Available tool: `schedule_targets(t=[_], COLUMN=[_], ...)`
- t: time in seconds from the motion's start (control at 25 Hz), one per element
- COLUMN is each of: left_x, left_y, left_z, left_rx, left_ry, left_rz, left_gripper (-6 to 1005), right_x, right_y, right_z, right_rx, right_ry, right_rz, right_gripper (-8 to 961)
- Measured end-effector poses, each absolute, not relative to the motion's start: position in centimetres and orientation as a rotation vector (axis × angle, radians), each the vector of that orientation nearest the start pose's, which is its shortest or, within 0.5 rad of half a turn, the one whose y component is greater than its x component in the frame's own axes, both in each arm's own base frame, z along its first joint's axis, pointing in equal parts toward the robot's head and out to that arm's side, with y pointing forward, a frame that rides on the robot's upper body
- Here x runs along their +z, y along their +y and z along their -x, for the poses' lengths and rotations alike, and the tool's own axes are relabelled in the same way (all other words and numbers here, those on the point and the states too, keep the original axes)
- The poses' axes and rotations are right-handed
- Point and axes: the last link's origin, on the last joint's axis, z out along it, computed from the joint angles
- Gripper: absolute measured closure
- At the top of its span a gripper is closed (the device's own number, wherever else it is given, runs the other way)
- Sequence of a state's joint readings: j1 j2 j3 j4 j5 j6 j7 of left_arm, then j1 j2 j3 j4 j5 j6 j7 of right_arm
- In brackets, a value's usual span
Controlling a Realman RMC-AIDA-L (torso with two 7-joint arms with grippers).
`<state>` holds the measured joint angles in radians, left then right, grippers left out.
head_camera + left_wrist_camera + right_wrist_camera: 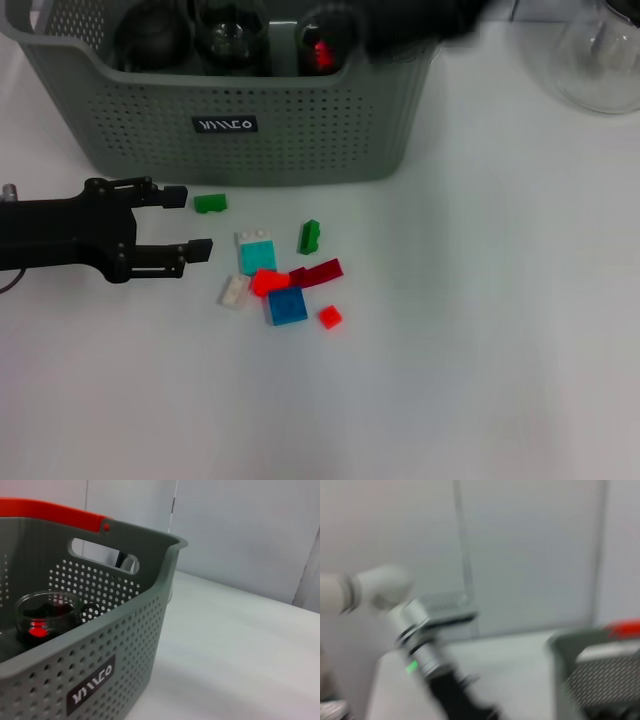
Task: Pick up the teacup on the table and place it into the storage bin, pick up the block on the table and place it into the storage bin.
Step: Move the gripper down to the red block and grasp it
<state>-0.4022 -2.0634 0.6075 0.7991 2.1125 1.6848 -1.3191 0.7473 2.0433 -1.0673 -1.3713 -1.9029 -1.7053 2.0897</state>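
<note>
- The storage bin [230,110] sits at the far edge of the desk [480,350], toward its left side.
- A glass teacup [47,615] with something red in it is already inside the bin, so the teacup part looks done.
- The blocks are not in the bin yet. They lie in a small pile on the desk, just in front of the bin.
- One green block [210,203] lies apart from the pile, close to the bin's front wall.
- The left pincer [185,222] is low over the desk, near its left edge. Its two fingers are spread wide and hold nothing. The green block is just past the fingertips.
- The right pincer is a dark blur over the bin's far right corner. I cannot tell if it is open or closed.
- What is left, I think: grab a block and drop it in the bin.
</note>
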Motion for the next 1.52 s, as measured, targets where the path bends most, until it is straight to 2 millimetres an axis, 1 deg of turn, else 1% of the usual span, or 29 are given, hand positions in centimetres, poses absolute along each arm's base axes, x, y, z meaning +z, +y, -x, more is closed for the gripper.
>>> schedule_targets(t=[0.08,0.2,0.32,0.4,0.48,0.6,0.64,0.68,0.84,1.0,1.12,1.28,1.52], left_x=[3.2,3.2,3.2,3.2,3.2,3.0,2.9,2.8,2.4,2.3,2.2,2.2,2.2], left_y=[29.3,29.4,29.4,29.4,29.5,29.6,29.6,29.6,29.5,29.5,29.5,29.5,29.5], left_z=[30.3,30.3,30.3,30.3,30.3,30.4,30.4,30.4,30.4,30.4,30.4,30.6,30.6], left_rx=[-0.549,-0.545,-0.543,-0.542,-0.538,-0.531,-0.533,-0.538,-0.560,-0.573,-0.573,-0.572,-0.572], left_ry=[-0.572,-0.572,-0.570,-0.568,-0.567,-0.572,-0.576,-0.583,-0.607,-0.621,-0.632,-0.643,-0.646], left_rz=[2.724,2.721,2.723,2.724,2.722,2.712,2.711,2.711,2.710,2.705,2.700,2.695,2.691], left_gripper=[204,203,202,202,203,204,204,203,202,202,203,203,204], right_x=[5.1,3.1,0.9,-0.8,-2.7,-5.4,-6.9,-6.9,-8.9,-10.7,-11.8,-12.6,-13.3], right_y=[34.8,33.8,33.5,33.5,33.6,33.7,33.9,33.9,34.1,34.2,33.9,33.4,33.7], right_z=[-7.6,-10.1,-11.5,-11.9,-11.9,-11.5,-11.3,-11.3,-11.1,-11.0,-10.8,-10.6,-11.2], right_rx=[0.400,0.200,-0.013,-0.140,-0.268,-0.418,-0.500,-0.500,-0.599,-0.631,-0.636,-0.620,-0.632], right_ry=[0.254,0.364,0.433,0.434,0.389,0.291,0.212,0.212,0.043,-0.122,-0.200,-0.214,-0.127], right_rz=[3.085,3.185,3.228,3.241,3.254,3.272,3.266,3.266,3.229,3.168,3.150,3.163,3.181], right_gripper=[270,272,274,275,276,275,275,275,276,276,278,293,323])
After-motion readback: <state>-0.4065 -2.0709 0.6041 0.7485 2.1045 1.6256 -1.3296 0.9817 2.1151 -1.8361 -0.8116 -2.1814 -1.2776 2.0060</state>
